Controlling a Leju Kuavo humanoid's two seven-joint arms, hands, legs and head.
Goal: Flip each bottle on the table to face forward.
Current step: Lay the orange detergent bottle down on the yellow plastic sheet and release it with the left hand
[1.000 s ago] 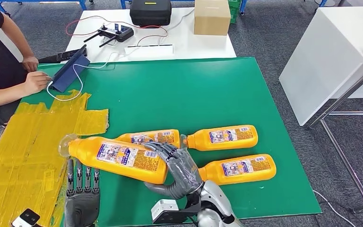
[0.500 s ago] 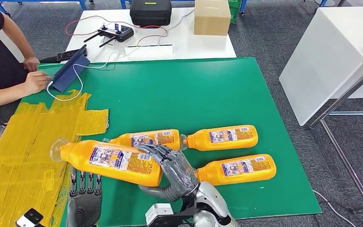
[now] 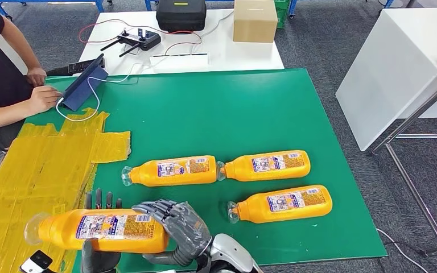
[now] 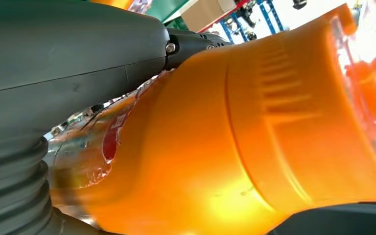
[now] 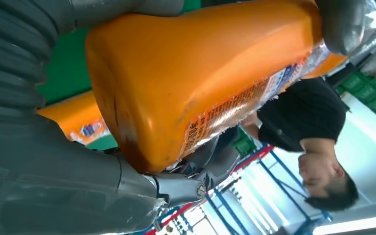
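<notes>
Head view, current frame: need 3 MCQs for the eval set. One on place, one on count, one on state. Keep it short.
1. Where is the held bottle?
A. over the table's near left part
B. on the white table
C. on the floor

2. How many orange bottles lie flat on the green table?
A. one
B. three
C. five

3. What is the right hand doing?
A. hanging open
B. gripping the held bottle's base end
C. pressing the tablet

Answers:
1 A, it sits beside the yellow tape patch.
2 B, three lie flat; the fourth is held.
3 B, its fingers wrap the base while the left hand supports underneath.
</notes>
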